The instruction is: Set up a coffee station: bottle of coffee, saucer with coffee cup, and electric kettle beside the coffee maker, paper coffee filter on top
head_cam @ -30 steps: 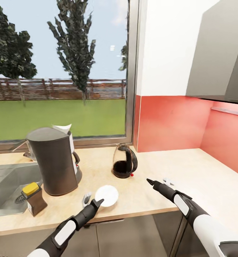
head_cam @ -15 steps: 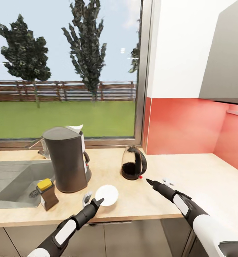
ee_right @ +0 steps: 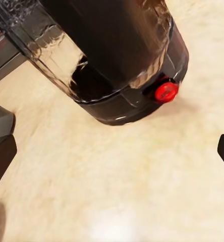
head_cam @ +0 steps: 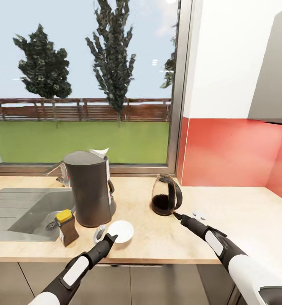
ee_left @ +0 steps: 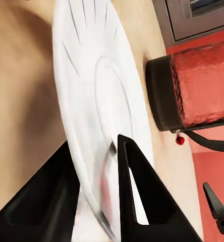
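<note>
My left gripper (ee_left: pixel 94 196) pinches the saucer's (head_cam: pixel 120 231) near rim, just right of the coffee maker (head_cam: pixel 90 190) on the kitchen countertop (head_cam: pixel 242 212). I should set it flat before releasing. My right gripper (head_cam: pixel 187 217) hangs spread beside the electric kettle (head_cam: pixel 166 201).

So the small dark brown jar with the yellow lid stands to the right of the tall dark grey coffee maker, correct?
Not right. The head view shows the small dark brown jar with the yellow lid to the left of the tall dark grey coffee maker, on the sink side.
</note>
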`<state>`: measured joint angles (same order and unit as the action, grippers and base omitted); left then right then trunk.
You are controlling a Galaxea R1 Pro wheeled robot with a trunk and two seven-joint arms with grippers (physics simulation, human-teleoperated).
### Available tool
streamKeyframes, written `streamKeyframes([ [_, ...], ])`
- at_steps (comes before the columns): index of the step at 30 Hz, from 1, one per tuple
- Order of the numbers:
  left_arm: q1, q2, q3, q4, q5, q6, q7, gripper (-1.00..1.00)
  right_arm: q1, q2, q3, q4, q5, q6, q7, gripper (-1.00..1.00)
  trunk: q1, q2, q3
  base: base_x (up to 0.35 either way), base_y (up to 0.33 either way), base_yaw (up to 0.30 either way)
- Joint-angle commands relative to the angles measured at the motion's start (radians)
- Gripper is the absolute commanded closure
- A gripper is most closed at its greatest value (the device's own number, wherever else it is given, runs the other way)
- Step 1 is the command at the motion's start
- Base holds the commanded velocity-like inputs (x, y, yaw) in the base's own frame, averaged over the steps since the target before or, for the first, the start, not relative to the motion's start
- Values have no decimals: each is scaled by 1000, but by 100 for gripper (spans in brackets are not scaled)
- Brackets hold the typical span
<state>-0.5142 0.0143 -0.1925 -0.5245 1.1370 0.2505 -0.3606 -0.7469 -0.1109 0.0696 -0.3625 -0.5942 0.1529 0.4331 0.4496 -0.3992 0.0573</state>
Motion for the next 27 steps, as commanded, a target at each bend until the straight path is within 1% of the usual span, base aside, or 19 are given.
streamKeyframes([
  [1, 0, 1, -4, 0, 10, 3, 8, 100, 0, -1, 7, -1, -10, 4, 0, -100, 0, -1, 0, 0, 0, 6],
  [4, 2, 2, -4, 1, 10, 3, 17, 100, 0, -2, 7, -1, -11, 4, 0, -100, 0, -1, 0, 0, 0, 3],
  [6, 3, 2, 11, 2, 10, 3, 19, 100, 0, -2, 7, -1, -10, 4, 0, -100, 0, -1, 0, 0, 0, 0],
  [7, 4, 2, 30, 3, 10, 3, 20, 100, 0, -3, 7, -1, -10, 4, 0, -100, 0, -1, 0, 0, 0, 0],
  [9, 5, 4, 37, 3, 9, 4, 21, 100, 0, -3, 7, -1, -10, 4, 0, -100, 0, -1, 0, 0, 0, 0],
  [14, 5, 10, 44, 2, 10, 4, 22, 100, 0, -3, 7, -1, -10, 4, 0, -100, 0, -1, 0, 0, 0, 0],
  [19, 5, 11, 62, 1, 9, 3, 21, 100, 0, -3, 7, -1, -10, 4, 0, -100, 0, -1, 0, 0, 0, 0],
  [20, 5, 12, 63, 1, 9, 3, 21, -100, 0, -2, 7, -1, -10, 4, 0, -100, 0, -1, 0, 0, 0, 0],
  [27, 5, 13, 65, 3, 9, 3, 22, -100, 0, -3, 7, -1, -11, 4, 0, -100, 0, -1, 0, 0, 0, 0],
])
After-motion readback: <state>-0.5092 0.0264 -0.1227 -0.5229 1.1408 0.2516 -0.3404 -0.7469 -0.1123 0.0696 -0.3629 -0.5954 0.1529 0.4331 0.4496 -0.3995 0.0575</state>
